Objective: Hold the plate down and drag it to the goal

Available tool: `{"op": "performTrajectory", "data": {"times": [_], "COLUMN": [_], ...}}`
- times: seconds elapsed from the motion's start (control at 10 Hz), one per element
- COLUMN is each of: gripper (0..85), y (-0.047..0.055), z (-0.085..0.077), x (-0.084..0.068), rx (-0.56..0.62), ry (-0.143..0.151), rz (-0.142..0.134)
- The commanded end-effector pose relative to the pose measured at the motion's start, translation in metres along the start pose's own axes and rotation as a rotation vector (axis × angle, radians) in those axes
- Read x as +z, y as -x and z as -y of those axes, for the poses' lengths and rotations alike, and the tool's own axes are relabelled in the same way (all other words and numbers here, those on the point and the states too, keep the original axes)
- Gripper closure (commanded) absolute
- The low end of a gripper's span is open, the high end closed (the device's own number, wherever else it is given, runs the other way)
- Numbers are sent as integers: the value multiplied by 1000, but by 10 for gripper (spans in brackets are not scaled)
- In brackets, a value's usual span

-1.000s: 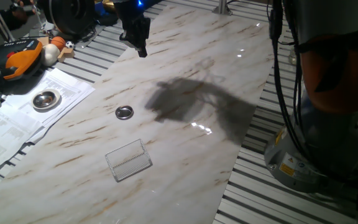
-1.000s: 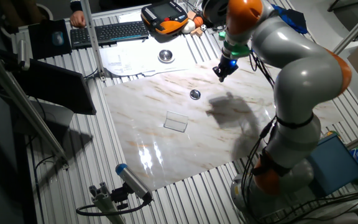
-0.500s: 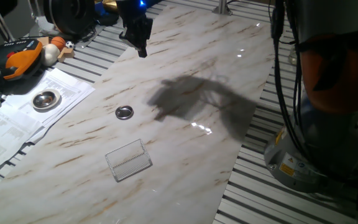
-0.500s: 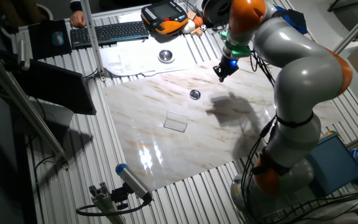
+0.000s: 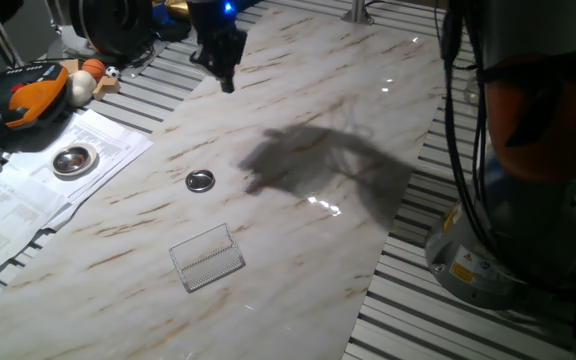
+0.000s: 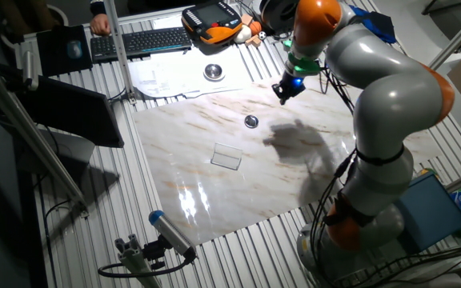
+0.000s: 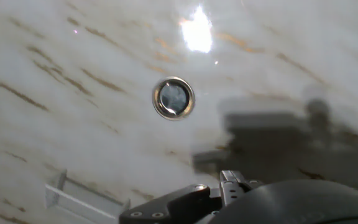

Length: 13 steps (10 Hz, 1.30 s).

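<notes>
A marble-patterned table top (image 5: 298, 120) with brown veins lies under a large grey and orange robot arm (image 6: 390, 88). The gripper (image 5: 227, 82) hangs in the air above the far part of the table, its dark fingers pointing down, touching nothing. Its jaws are pressed together; in the fixed views the tip is a small dark shape, and the hand view shows only part of the gripper body along its bottom edge.

The plate (image 5: 200, 181), a small shiny silver disc with a raised rim, lies flat on the marble, well apart from the gripper. In the hand view the plate (image 7: 173, 98) sits near the middle of the picture, beside the arm's dark shadow.

The goal (image 5: 208, 257), a pale see-through rectangle with a fine grid and one upturned edge, lies near the plate, closer to the table's front edge; the two are apart.

Off the marble to one side, a larger metal dish (image 5: 74, 159) rests on white printed paper sheets (image 5: 28, 195), near an orange handheld controller (image 5: 28, 95)
</notes>
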<state>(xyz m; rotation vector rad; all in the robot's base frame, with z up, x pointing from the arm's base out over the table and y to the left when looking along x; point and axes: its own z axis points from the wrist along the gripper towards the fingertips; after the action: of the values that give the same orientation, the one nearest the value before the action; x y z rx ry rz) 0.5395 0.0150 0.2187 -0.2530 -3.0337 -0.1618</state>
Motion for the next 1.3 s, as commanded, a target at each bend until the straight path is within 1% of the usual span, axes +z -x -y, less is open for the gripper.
{"op": "performTrajectory", "data": {"times": [0.0,0.1,0.3,0.4,0.5,0.6,0.7,0.8,0.9,1.0,1.2], "gripper": [850,850,850,850,850,850,850,850,850,850,850], "y": [10,21,43,50,52,52,49,45,42,39,32], "z": [-5,-13,-24,-27,-30,-29,-28,-27,-27,-29,-37], "x": [7,21,47,59,72,81,93,105,121,133,146], "rx": [5,18,31,40,38,33,34,36,37,43,49], "ry": [-6,-7,-28,-35,-59,-66,-59,-56,-44,-28,-49], "rz": [11,21,33,39,42,39,45,60,72,80,102]}}
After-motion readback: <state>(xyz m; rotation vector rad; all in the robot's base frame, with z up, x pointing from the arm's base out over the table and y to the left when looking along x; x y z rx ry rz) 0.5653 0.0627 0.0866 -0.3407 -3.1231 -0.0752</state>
